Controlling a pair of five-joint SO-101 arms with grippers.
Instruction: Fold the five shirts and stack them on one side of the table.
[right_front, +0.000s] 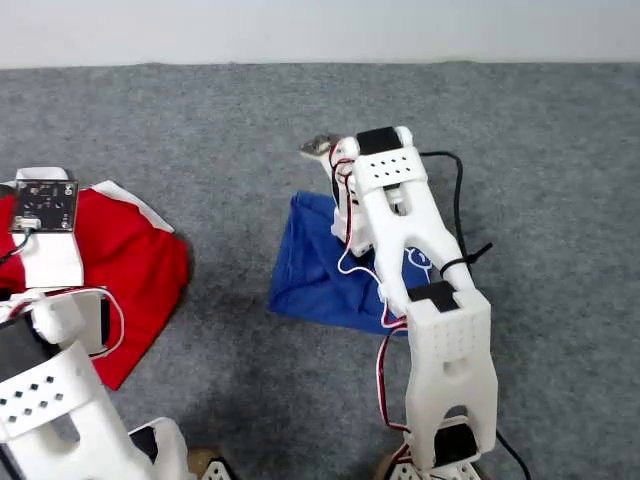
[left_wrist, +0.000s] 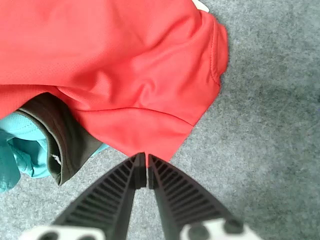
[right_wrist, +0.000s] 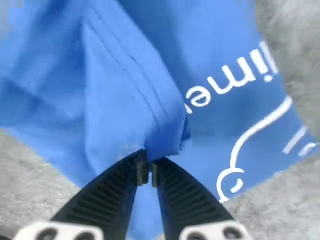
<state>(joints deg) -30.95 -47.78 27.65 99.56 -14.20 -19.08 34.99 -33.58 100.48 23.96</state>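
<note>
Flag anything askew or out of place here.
The blue shirt lies mid-table with a ridge bunched up, pinched in the right gripper. Under the red shirt, a dark shirt and a teal shirt poke out unevenly.

5 shirts: 1 red shirt (right_front: 140, 265) at left, 1 blue shirt (right_front: 310, 270) at centre, 1 teal shirt, 1 dark shirt and 1 white shirt (all peeking from under the red). 2 arms: left arm (right_front: 45, 400), right arm (right_front: 410, 240). 2 grippers: left gripper (left_wrist: 147, 172), right gripper (right_wrist: 147, 170).

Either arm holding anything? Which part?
Right gripper pinches a raised fold of the blue shirt. Left gripper shut at edge of the red shirt; hold unclear.
</note>
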